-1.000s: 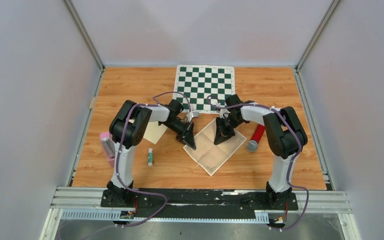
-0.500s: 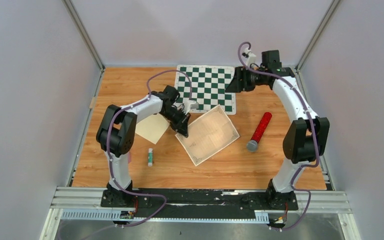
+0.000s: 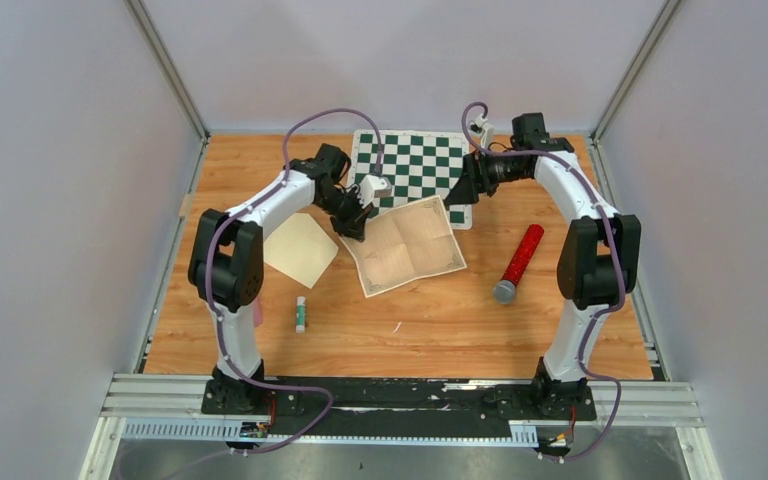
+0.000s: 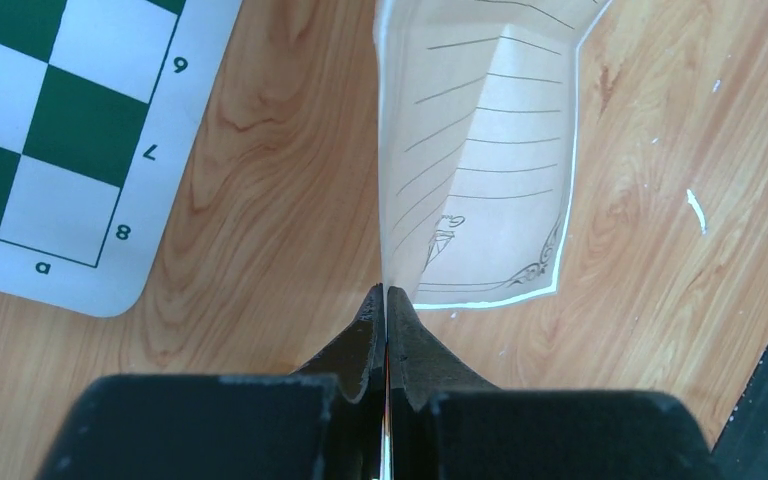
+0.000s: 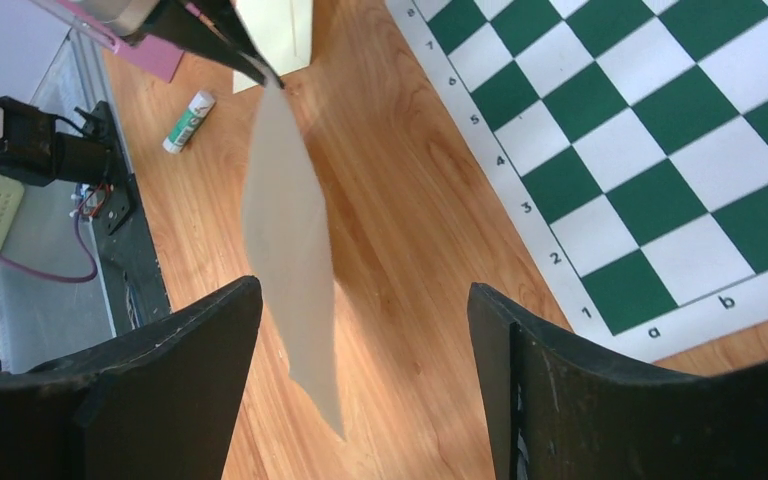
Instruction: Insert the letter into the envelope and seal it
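The letter (image 3: pixel 412 245), an off-white sheet with a thin ornamental border and creases, sits mid-table just in front of the chessboard. My left gripper (image 3: pixel 352 226) is shut on its left corner; the left wrist view shows the jaws (image 4: pixel 385 292) pinching the sheet's edge, and the letter (image 4: pixel 490 170) hangs away from them above the wood. My right gripper (image 3: pixel 458 192) is open at the letter's far right corner. In the right wrist view the letter (image 5: pixel 290 250) stands edge-on between the spread fingers (image 5: pixel 362 290), touching neither. The cream envelope (image 3: pixel 302 248) lies flat to the left of the letter.
A green-and-white chessboard (image 3: pixel 415 160) lies at the back centre. A red cylinder (image 3: pixel 518 262) lies to the right of the letter. A small green-and-white glue stick (image 3: pixel 301 314) lies in front of the envelope. Grey walls enclose the table on three sides.
My right gripper let go of the letter, opened wide and swung back-right to the chessboard's edge. The left gripper, still shut on the letter, carried it back and left towards the board.
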